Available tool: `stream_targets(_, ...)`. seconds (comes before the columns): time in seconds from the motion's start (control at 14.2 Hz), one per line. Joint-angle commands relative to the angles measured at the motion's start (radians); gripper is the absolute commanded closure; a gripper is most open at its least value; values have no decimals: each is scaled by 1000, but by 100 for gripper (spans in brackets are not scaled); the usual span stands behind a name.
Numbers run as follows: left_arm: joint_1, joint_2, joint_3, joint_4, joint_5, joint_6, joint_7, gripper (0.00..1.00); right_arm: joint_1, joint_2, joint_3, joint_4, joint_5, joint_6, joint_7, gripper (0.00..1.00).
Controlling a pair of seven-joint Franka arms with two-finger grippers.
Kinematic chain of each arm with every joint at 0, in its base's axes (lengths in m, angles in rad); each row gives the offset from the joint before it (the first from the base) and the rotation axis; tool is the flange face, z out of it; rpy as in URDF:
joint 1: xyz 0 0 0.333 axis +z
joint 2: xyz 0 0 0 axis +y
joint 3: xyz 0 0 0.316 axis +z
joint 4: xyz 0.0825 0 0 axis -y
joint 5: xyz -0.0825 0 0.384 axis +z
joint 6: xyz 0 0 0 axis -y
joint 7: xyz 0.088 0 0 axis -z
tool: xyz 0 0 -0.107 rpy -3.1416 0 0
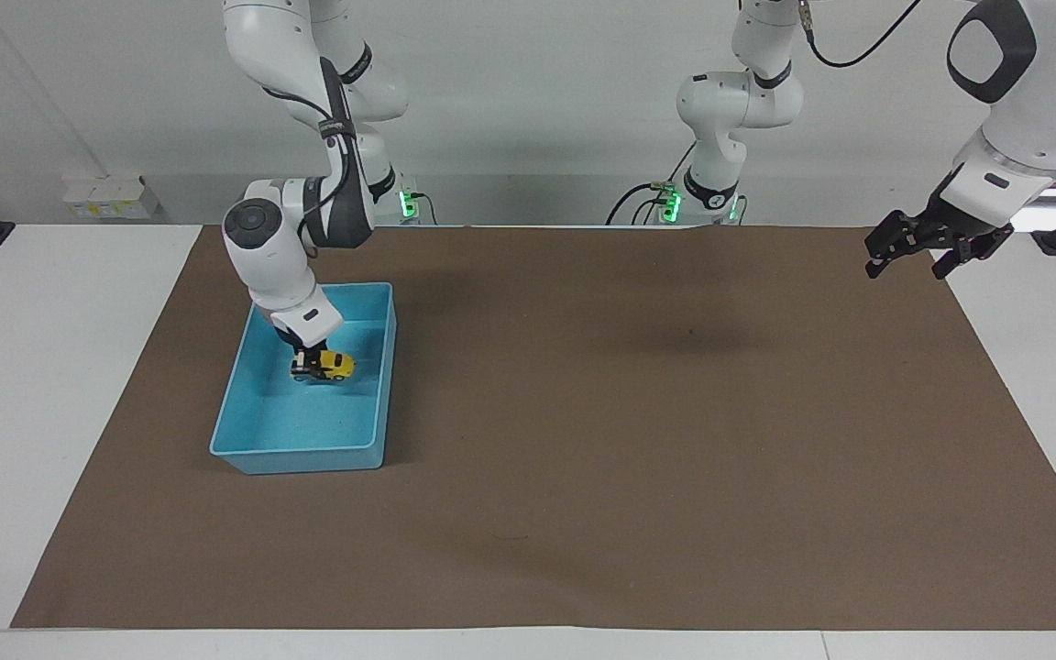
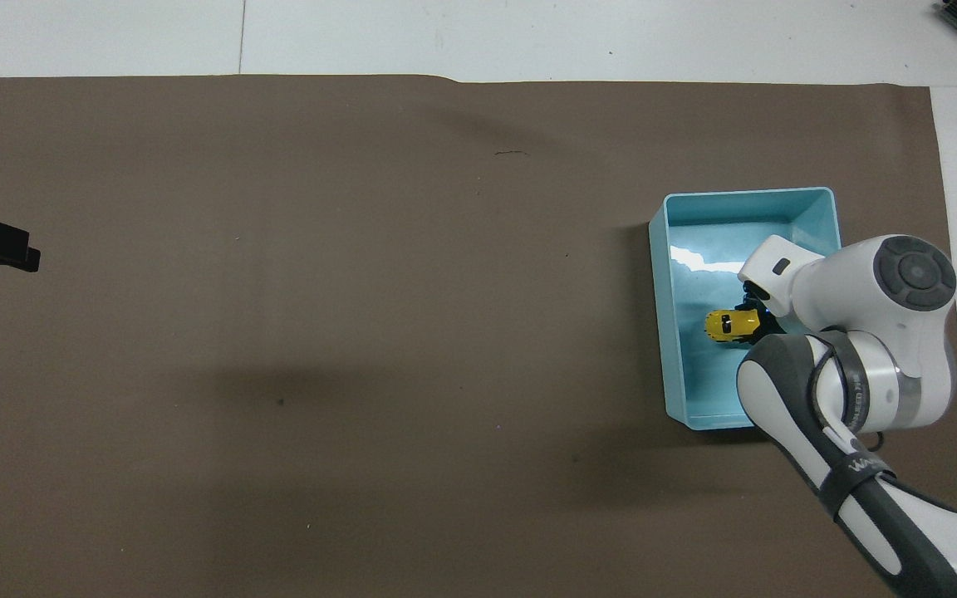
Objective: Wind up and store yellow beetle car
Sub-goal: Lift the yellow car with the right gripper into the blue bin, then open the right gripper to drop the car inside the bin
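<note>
yellow beetle car [image 1: 330, 365] inside blue bin [image 1: 244, 447]

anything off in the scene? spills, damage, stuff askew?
Nothing stands out. The right hand is down inside the blue bin, shut on the yellow beetle car, which sits upright and looks intact. The bin lies square on the brown mat. The left hand waits over the mat's corner at its own end.
</note>
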Motion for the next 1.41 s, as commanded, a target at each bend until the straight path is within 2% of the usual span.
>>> stream_targets(0.0, 6, -21, -6, -17, 17, -7, -6, 0, -16, 19, 7, -8, -10, 36, -25, 100)
stream_targets(0.14, 6, -21, -6, -17, 17, -7, -6, 0, -15, 22, 8, -8, -10, 40, -23, 100)
stream_targets(0.21, 6, -21, -6, -17, 17, -7, -6, 0, -15, 22, 8, -8, -10, 41, -22, 97)
stream_targets(0.28, 6, -21, -6, -17, 17, -7, -6, 0, -15, 22, 7, -8, -10, 41, -20, 79)
stream_targets(0.35, 6, -21, -6, -17, 17, -7, -6, 0, -15, 22, 7, -8, -10, 41, -11, 38)
stream_targets(0.42, 6, -21, -6, -17, 17, -7, -6, 0, -15, 22, 7, -8, -10, 46, -8, 17)
stream_targets(0.49, 6, -21, -6, -17, 17, -7, -6, 0, -15, 22, 8, -8, -10, 44, -5, 3)
stream_targets(0.56, 6, -21, -6, -17, 17, -7, -6, 0, -15, 23, 8, -6, -10, 38, -5, 0)
stream_targets(0.85, 6, -21, -6, -17, 17, -7, -6, 0, -6, 19, 10, 15, 9, 15, 36, 0)
stream_targets(1.06, 6, -21, -6, -17, 17, -7, -6, 0, 11, -3, 20, 113, 11, -141, 153, 0)
stream_targets(1.34, 6, -21, -6, -17, 17, -7, -6, 0, 31, -52, 22, 226, 48, -290, 367, 0)
